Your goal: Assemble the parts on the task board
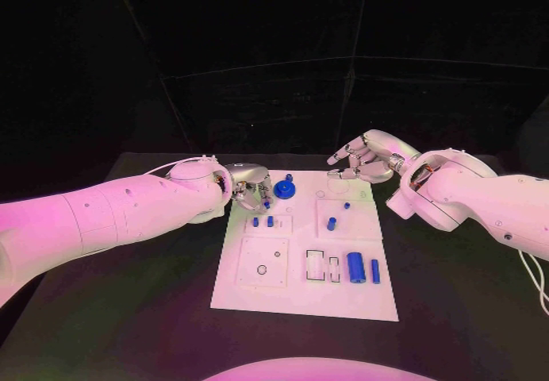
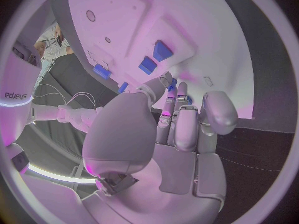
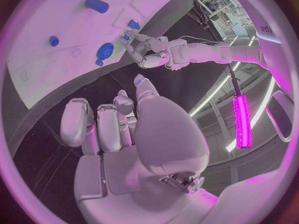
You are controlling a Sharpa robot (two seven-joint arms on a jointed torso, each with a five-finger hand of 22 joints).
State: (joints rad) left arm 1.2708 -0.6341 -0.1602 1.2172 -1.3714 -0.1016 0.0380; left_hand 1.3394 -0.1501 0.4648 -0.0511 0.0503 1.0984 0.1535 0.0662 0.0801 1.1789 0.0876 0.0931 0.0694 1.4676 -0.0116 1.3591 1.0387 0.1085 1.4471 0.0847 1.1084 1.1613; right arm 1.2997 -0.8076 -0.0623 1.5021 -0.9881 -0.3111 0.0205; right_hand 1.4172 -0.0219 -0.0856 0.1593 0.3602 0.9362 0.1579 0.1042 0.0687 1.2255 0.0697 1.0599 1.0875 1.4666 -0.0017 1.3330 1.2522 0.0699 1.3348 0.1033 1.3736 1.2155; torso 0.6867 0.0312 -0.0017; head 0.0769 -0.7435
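Nearest the robot, the white board (image 1: 307,305) carries a blue cylinder (image 1: 356,267) and a slim blue bar (image 1: 374,270) lying loose, well short of either hand, with bare board around them for an approach. Farther on, small blue pegs (image 1: 264,222) stand just below the left hand (image 1: 246,187), whose fingers are curled at the board's far left corner; whether they pinch anything cannot be told. A round blue knob (image 1: 284,189) sits just beside those fingertips, probably the next piece. The right hand (image 1: 360,163) hovers beyond the far edge, fingers apart, holding nothing, over open table (image 1: 137,317).

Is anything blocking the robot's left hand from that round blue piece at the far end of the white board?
Nothing visible does. The left hand sits right beside the round blue part at the task board's far edge, with no object between them.
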